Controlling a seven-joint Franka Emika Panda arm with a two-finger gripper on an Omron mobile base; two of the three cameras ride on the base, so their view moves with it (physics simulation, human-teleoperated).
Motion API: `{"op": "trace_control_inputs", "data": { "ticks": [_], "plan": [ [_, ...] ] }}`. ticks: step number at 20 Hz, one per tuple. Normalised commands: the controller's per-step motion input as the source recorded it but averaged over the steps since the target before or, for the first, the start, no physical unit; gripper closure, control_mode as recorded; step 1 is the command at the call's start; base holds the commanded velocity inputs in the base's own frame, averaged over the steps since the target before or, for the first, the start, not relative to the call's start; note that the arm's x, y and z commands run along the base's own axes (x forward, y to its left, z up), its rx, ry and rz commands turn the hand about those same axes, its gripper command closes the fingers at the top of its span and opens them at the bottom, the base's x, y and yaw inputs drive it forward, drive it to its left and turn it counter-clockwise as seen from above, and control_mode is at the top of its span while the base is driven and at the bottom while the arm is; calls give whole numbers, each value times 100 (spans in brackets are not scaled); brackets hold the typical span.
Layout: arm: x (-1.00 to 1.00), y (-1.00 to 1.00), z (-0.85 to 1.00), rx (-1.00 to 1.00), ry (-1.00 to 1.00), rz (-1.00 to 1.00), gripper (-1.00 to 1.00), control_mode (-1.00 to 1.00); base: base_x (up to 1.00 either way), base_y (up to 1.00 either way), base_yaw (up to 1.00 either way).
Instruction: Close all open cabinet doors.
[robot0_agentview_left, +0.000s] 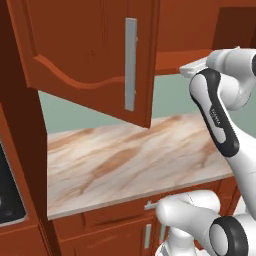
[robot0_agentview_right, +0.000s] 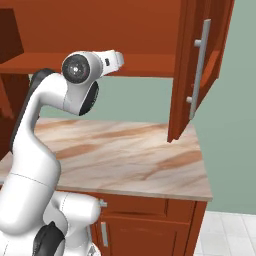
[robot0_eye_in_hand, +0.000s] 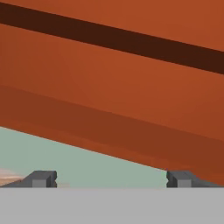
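Reddish-brown wooden cabinet door (robot0_agentview_left: 95, 55) with a long grey bar handle (robot0_agentview_left: 130, 64) hangs swung open above the marbled beige bench (robot0_agentview_left: 135, 160). Gripper (robot0_eye_in_hand: 111, 179) jaws are spread wide, empty, near the cabinet's orange-brown underside (robot0_eye_in_hand: 109, 87)

Free room is left under the open cabinet door (robot0_agentview_left: 95, 55) above the countertop (robot0_agentview_left: 130, 160); the door's swung-out panel blocks passage higher up.

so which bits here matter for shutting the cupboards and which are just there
For the job:
- open cabinet door, swung out over the counter, with its grey bar handle
- pincer, jaws wide, nothing held, up by the cabinet's underside

Just there:
- marble counter
- lower drawer fronts
- green wall
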Motion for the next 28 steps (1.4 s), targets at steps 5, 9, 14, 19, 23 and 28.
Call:
{"op": "trace_control_inputs", "data": {
  "ticks": [5,9,14,19,23,28],
  "plan": [
    [0,0,0,0,0,0,-100,100,51,-1,0],
    [0,0,0,0,0,0,-100,100,1,-13,0],
    [0,0,0,0,0,0,-100,100,0,-13,0],
    [0,0,0,0,0,0,-100,100,-11,-22,0],
    [0,0,0,0,0,0,-100,100,-20,-36,0],
    [0,0,0,0,0,0,-100,100,-24,-49,0]
  ]
}}
